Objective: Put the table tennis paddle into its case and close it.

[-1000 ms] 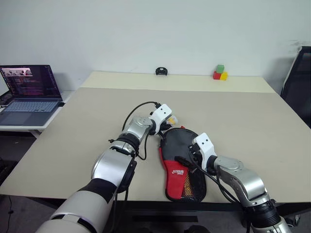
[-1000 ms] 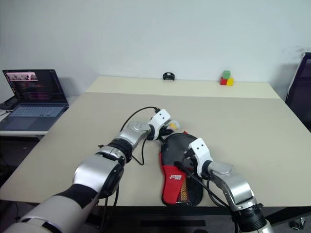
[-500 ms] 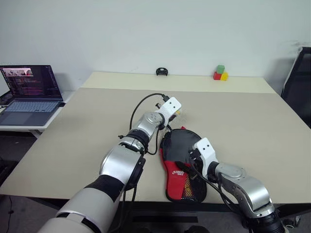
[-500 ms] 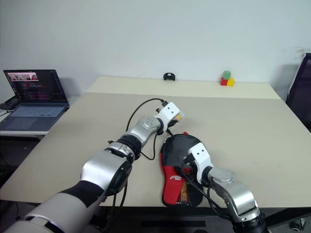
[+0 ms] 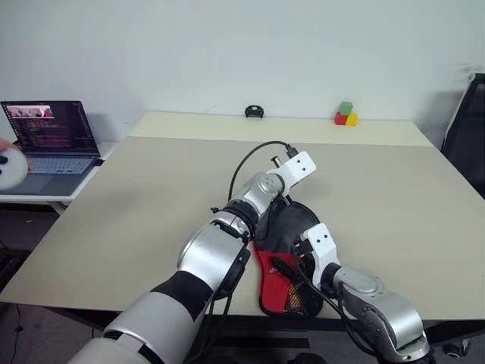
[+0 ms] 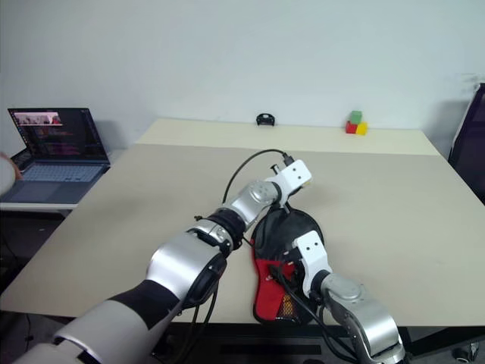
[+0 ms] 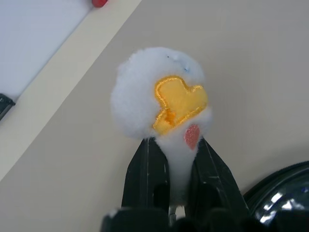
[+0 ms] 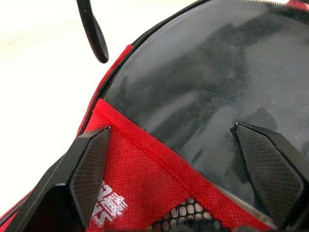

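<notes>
The case lies flat on the table near the front edge, black top away from me, red lower part with white logo and mesh pocket toward me. The table tennis paddle is hidden. My left gripper is shut on a white fluffy charm with a yellow patch, held just above the table past the case's far rim. Whether the charm is tied to the case I cannot tell. My right gripper stands open low over the case, where black meets red, its fingers spread wide.
An open laptop sits on a side table at the left, and a person's hand shows at the left edge. Coloured blocks and a small black object stand at the table's far edge. A dark chair is at the right.
My left gripper has swung to the right and a little up with the fluffy charm, around the case's far end. The right gripper drew back slightly. A hand appeared at the left edge.
</notes>
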`<state>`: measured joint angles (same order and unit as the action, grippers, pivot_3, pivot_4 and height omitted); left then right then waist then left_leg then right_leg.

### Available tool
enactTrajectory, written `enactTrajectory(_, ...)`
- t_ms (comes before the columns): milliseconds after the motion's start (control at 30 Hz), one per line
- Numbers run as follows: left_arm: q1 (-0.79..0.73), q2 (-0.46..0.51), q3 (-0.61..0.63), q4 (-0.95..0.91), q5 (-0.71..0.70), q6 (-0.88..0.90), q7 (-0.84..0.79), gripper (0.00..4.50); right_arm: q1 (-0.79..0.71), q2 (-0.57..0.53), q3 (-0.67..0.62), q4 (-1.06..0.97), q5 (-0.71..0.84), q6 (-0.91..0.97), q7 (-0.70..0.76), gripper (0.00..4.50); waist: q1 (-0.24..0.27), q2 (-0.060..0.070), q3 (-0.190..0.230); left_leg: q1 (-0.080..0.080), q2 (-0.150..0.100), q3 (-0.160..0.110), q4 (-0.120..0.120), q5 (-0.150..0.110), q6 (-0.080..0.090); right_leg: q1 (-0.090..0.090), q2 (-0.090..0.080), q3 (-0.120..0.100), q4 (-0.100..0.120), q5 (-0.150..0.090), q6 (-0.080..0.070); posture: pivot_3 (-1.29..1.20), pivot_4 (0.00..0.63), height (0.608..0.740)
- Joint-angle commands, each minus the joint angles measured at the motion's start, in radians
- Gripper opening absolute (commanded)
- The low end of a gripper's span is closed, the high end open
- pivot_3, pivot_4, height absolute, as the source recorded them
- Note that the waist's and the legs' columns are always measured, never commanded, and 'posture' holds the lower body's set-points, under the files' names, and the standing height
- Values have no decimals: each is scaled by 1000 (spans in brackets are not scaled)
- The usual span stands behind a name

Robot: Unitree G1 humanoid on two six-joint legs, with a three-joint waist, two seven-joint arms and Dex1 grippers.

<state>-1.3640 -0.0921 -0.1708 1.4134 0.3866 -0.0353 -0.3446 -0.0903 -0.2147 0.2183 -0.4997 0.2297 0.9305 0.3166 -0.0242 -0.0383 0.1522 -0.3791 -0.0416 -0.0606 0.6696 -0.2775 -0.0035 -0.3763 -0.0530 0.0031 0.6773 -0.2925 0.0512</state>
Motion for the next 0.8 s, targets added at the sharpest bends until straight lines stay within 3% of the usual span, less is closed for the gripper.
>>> enactTrajectory(33,-2,-32,-31,-30,26,-29,-62,80,81,3,59,102,23,137,-4,4500,0,0,0,0,0,0,-1,0,0,0,0,0,-1,0,0,0,150,740)
enactTrajectory(167,30,-26,-32,-29,30,-9,-91,80,85,8,61,99,27,137,-12,4500,-1,2,-1,2,0,1,-4,0,0,0,0,1,-2,0,-1,0,150,740)
enactTrajectory(467,50,7,-32,-31,31,-12,-132,3254,65,15,68,121,31,127,-15,4500,-2,2,-2,2,0,1,-6,0,0,0,0,1,-4,0,-1,0,150,740)
enactTrajectory(800,23,75,16,-43,-15,-66,-200,3254,11,7,55,168,30,113,0,4500,-8,2,-2,6,1,1,-7,0,0,3,0,2,-3,-1,1,0,150,740)
